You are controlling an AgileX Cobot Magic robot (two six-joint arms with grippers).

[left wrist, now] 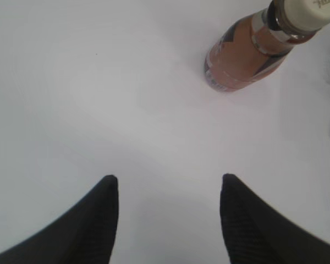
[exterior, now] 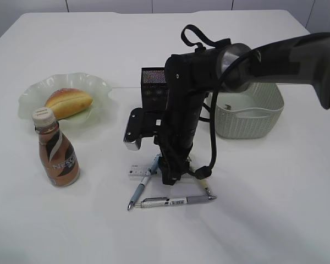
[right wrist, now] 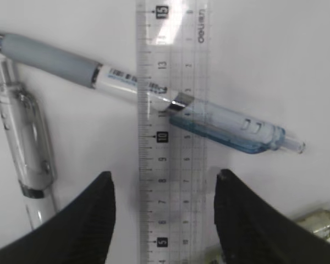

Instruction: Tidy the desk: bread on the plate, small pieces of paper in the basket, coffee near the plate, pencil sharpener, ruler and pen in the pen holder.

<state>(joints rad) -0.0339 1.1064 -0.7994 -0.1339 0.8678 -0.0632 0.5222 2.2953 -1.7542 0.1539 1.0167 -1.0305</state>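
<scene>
Bread [exterior: 69, 103] sits in plate [exterior: 102, 88]; basket [exterior: 247, 118] contents unclear. Right gripper [right wrist: 164, 184] jaws apart, straddling ruler [right wrist: 171, 110] on counter [exterior: 275, 209], not clamped. Left gripper [left wrist: 169, 184] spread, holding nothing, coffee [left wrist: 253, 41] nearby.

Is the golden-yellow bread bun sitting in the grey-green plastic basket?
No, the golden-yellow bread bun lies on the pale green wavy glass plate, far left of the basket.
</scene>
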